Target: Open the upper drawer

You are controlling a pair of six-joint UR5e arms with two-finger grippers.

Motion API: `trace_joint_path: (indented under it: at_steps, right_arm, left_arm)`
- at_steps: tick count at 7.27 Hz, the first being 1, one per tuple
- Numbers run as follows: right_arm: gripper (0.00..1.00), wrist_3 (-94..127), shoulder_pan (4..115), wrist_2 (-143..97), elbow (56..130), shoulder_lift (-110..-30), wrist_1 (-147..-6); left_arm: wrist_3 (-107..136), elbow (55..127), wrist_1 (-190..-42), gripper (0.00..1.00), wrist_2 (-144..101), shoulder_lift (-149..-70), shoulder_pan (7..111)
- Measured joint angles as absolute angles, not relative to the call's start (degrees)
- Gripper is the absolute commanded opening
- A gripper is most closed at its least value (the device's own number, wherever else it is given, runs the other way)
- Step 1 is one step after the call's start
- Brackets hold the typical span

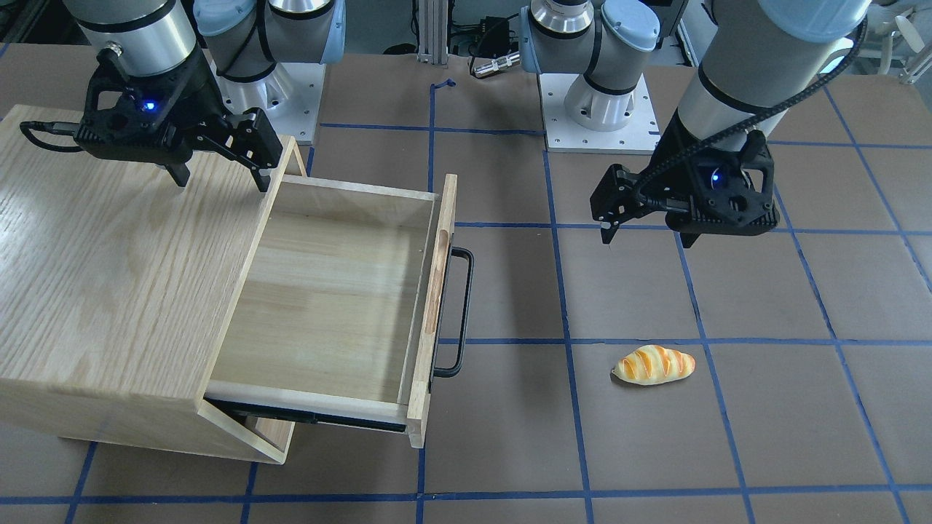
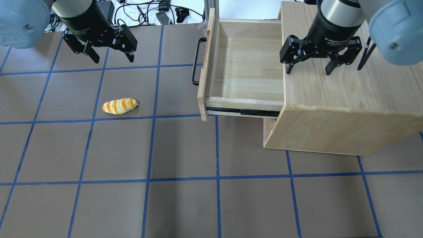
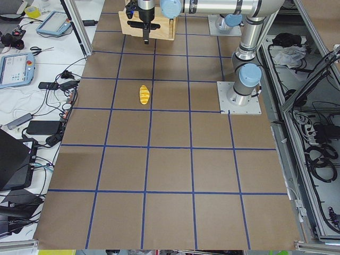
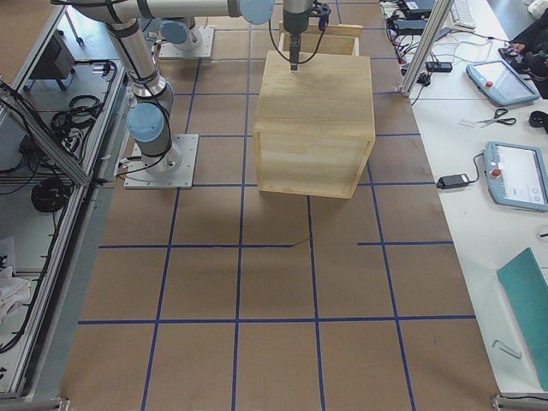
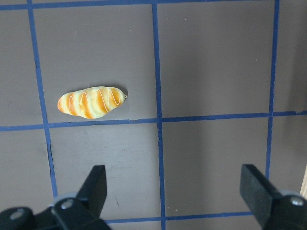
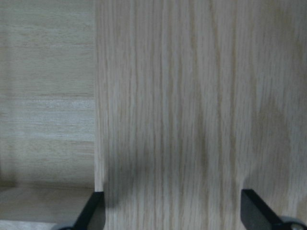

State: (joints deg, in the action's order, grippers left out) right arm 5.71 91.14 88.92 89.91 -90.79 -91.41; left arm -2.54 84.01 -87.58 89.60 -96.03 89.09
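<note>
The upper drawer [image 2: 246, 66] is slid far out of the oak-grain cabinet [image 2: 347, 92], and its light-wood inside is bare. Its black bar handle [image 2: 195, 61] is on the front panel, facing the left arm's side. The front view shows the same drawer [image 1: 328, 291], handle [image 1: 462, 313] and cabinet [image 1: 109, 255]. My right gripper [image 2: 308, 71] hangs open and empty over the cabinet top's front edge, beside the drawer; it also shows in the front view [image 1: 221, 182] and the right wrist view [image 6: 172, 196]. My left gripper [image 2: 113, 59] is open and empty above the table, well clear of the handle [image 1: 648, 240] [image 5: 172, 177].
A toy bread loaf [image 2: 119, 106] lies on the brown table with blue tape lines, between the left gripper and the table's near side; it also shows in the left wrist view [image 5: 92, 102]. The arm bases [image 1: 604, 109] stand at the robot's edge.
</note>
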Motion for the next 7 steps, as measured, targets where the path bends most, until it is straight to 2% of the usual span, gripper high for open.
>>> trace_joint_path:
  at_steps: [3, 7]
  right_arm:
    - [1.00, 5.71, 91.14, 88.94, 89.91, -90.79, -91.41]
    - [1.00, 5.71, 91.14, 88.87, 89.91, -90.79, -91.41]
  left_arm:
    - [-2.55, 87.57, -88.28, 1.00, 90.07, -92.05, 89.36]
    - [-2.55, 88.00, -89.38, 1.00, 90.09, -90.99, 89.09]
